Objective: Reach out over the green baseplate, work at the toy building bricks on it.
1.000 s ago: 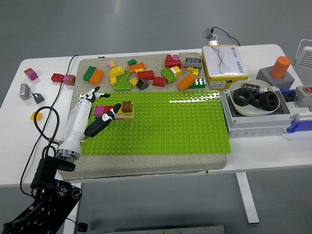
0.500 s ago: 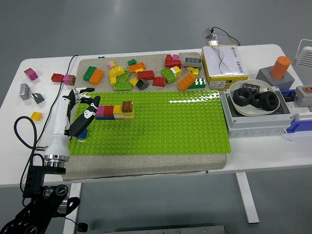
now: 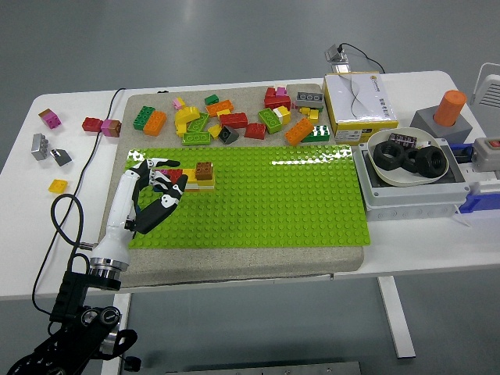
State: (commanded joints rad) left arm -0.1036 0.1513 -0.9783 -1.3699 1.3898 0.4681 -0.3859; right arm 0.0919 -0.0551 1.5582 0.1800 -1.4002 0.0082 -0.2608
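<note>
Seen from the head view, the left hand (image 3: pixel 156 191) reaches over the left end of the green baseplate (image 3: pixel 273 203), fingers partly closed and holding nothing. Just beyond its fingertips sits a short row of bricks (image 3: pixel 195 173) pressed onto the plate, topped by a brown one, seemingly untouched.

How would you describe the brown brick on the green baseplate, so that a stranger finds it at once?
Start from the big green baseplate in the middle of the white table. Near its far left corner stands a short row of bricks, just beyond the left hand. The brown brick sits at the right end of that row, the only brown one on the plate.
</note>
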